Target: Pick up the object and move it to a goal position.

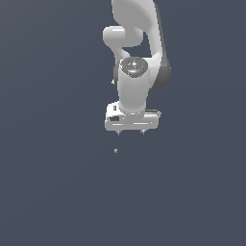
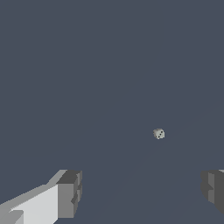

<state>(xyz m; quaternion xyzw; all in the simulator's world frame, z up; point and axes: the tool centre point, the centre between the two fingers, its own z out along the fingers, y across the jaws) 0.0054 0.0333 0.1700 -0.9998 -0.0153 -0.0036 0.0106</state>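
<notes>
Right now the arm hangs over the plain dark tabletop (image 1: 53, 192) with its gripper (image 1: 130, 132) pointing down, and the fingers (image 2: 70, 192) are spread wide with nothing between them. The object (image 1: 116, 151), a tiny pale speck, lies on the surface apart from the fingertips, a little toward the exterior view's left of them. This looks like the approach step: next it needs to line up over the speck, come down, and close carefully on something so small.
</notes>
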